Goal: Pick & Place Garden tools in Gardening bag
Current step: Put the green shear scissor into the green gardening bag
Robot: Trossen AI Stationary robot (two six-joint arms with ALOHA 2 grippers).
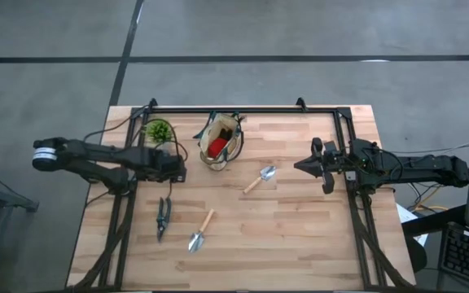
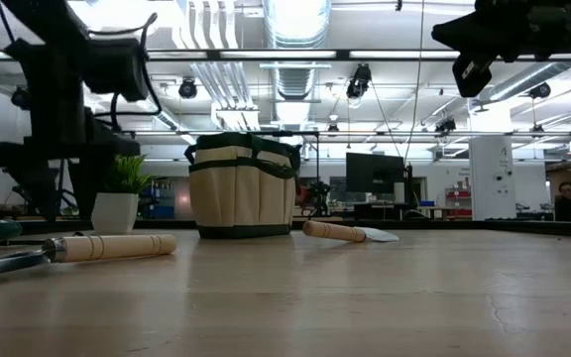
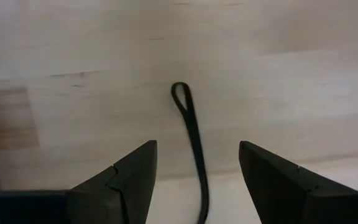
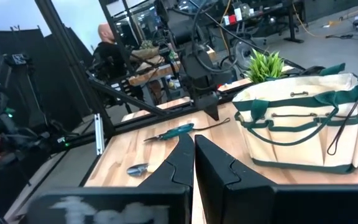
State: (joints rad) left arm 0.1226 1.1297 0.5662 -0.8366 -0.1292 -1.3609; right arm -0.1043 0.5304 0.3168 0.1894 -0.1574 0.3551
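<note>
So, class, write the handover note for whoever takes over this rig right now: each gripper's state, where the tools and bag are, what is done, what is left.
Left gripper: open, holding nothing, above the table between the potted plant and the pruning shears.
Right gripper: shut, empty, waiting at the table's right side.
Gardening bag: at the back of the table, a red item already inside.
Still on the table: pruning shears and one trowel at front left, the other trowel mid-table, right of the bag.
Left to do: bag all three.
</note>
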